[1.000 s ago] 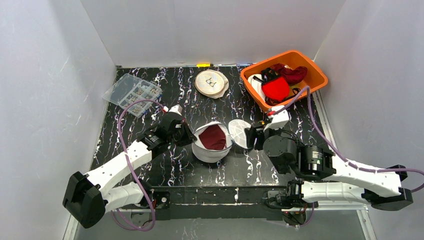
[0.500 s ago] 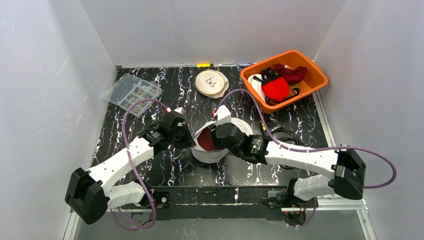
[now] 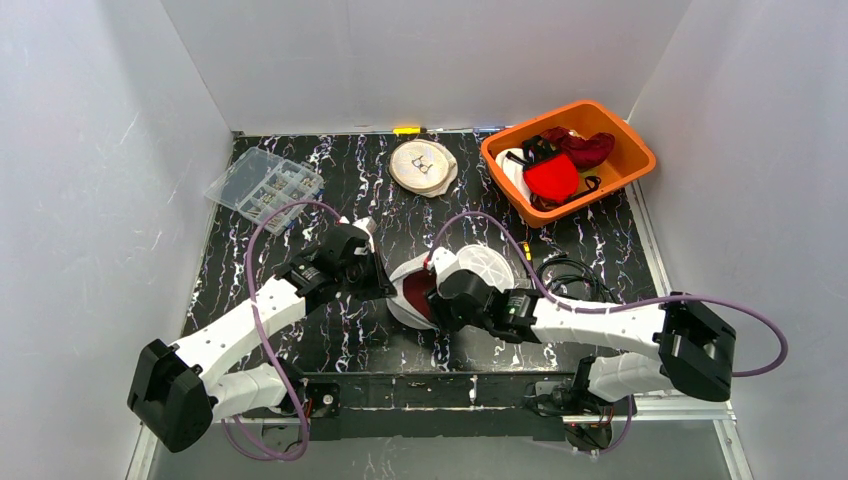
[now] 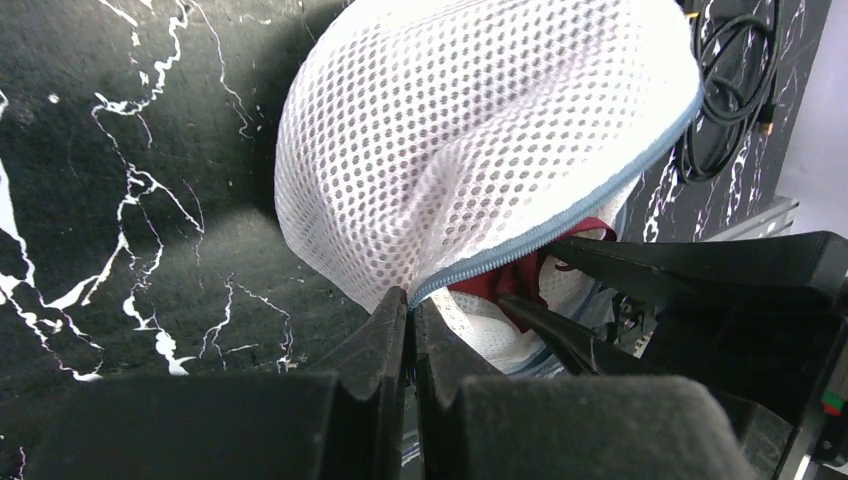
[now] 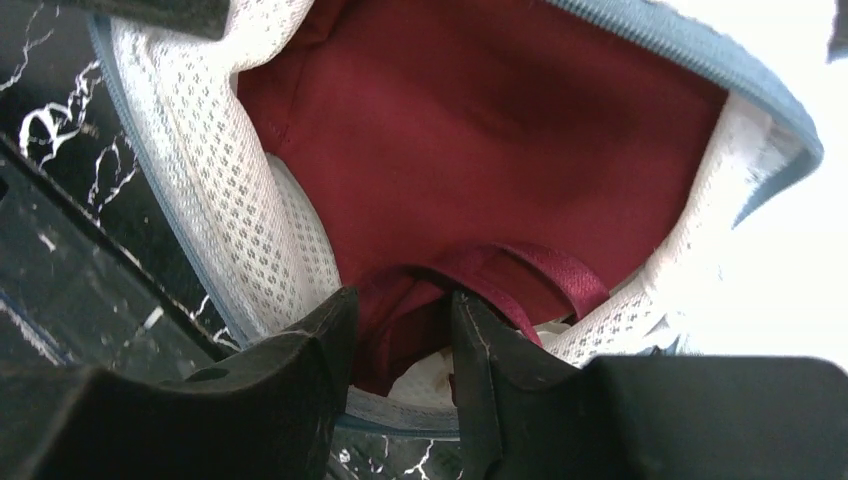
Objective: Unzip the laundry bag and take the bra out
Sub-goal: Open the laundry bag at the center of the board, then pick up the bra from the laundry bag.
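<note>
The white mesh laundry bag [image 3: 485,265] lies mid-table with its blue zipper open. The dark red bra [image 3: 412,292] shows inside it. My left gripper [image 3: 376,284] is shut on the bag's zipper edge at its left side; in the left wrist view the gripper [image 4: 410,298] pinches the edge where the mesh [image 4: 480,130] meets the blue zipper [image 4: 560,220]. My right gripper [image 3: 432,300] is inside the bag's mouth. In the right wrist view this gripper [image 5: 400,305] is open, with a fold of the bra [image 5: 480,150] between the fingers.
An orange tub [image 3: 641,156] with red, black and white garments stands at the back right. A round white mesh pouch [image 3: 423,165] lies at the back middle. A clear compartment box [image 3: 265,185] sits at the back left. A black cable [image 3: 566,271] is coiled right of the bag.
My right arm has swung left from beside the bag and pushed its gripper into the open mouth, over the bra. The left gripper has kept hold of the zipper edge.
</note>
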Robot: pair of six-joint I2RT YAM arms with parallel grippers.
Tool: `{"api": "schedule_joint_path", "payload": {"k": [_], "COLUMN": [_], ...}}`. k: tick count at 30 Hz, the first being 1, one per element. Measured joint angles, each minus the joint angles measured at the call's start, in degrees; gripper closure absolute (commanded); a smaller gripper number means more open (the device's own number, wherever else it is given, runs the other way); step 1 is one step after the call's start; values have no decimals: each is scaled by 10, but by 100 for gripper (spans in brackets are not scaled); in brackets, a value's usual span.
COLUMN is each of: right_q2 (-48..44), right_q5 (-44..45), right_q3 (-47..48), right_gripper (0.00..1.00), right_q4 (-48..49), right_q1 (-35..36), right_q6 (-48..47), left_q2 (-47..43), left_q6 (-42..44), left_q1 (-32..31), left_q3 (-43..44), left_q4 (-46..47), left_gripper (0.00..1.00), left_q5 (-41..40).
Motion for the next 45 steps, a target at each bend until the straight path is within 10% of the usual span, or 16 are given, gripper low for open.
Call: {"api": "schedule_joint_path", "payload": {"k": [13,45], "right_q2": [-95,-92], "right_q5": [39,91], "right_q3": [-19,-45], "right_gripper": [29,29], "right_q4": [-12,-30], "right_q1": [20,-33], "right_q6": [20,243], "left_q2": [-2,-11], "left_q6": [28,33], "left_q1": [0,-59], "left_q3": [-25,-91], "left_q4": [12,95], "left_gripper": [100,100], "left_q5": [23,7]}}
